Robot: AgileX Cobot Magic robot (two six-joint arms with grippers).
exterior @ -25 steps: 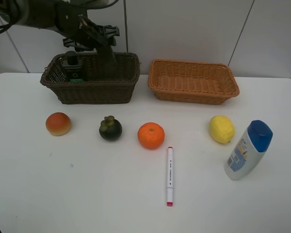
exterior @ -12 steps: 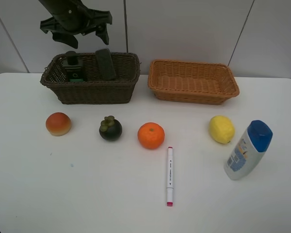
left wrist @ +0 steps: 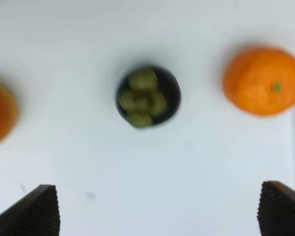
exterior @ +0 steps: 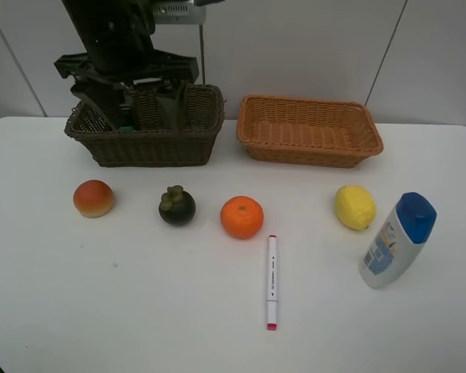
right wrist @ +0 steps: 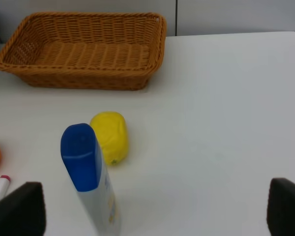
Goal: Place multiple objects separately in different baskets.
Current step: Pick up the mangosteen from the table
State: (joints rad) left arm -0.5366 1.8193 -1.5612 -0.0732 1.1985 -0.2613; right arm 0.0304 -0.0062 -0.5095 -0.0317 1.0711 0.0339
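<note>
At six o'clock on the white table [exterior: 140,311], nearest the front edge, lies a slim white marker with a pink tip [exterior: 271,281], tip toward the front. At four o'clock stands a white plastic bottle with a blue cap [exterior: 396,239], and a round yellow lemon [exterior: 354,207] sits just beside it at its ten o'clock. A round orange [exterior: 241,217] sits near the marker's far end, with a dark mangosteen with a green crown [exterior: 176,206] and a red-orange peach [exterior: 93,198] in line toward nine o'clock. At one o'clock rests a shallow light orange-tan wicker basket [exterior: 311,151], at eleven o'clock a deeper dark brown wicker basket [exterior: 147,148]. Above the mangosteen hangs the left gripper [exterior: 136,105], jaws spread wide and holding nothing. The right gripper [right wrist: 152,209], seen only in its wrist view, is spread wide too.
</note>
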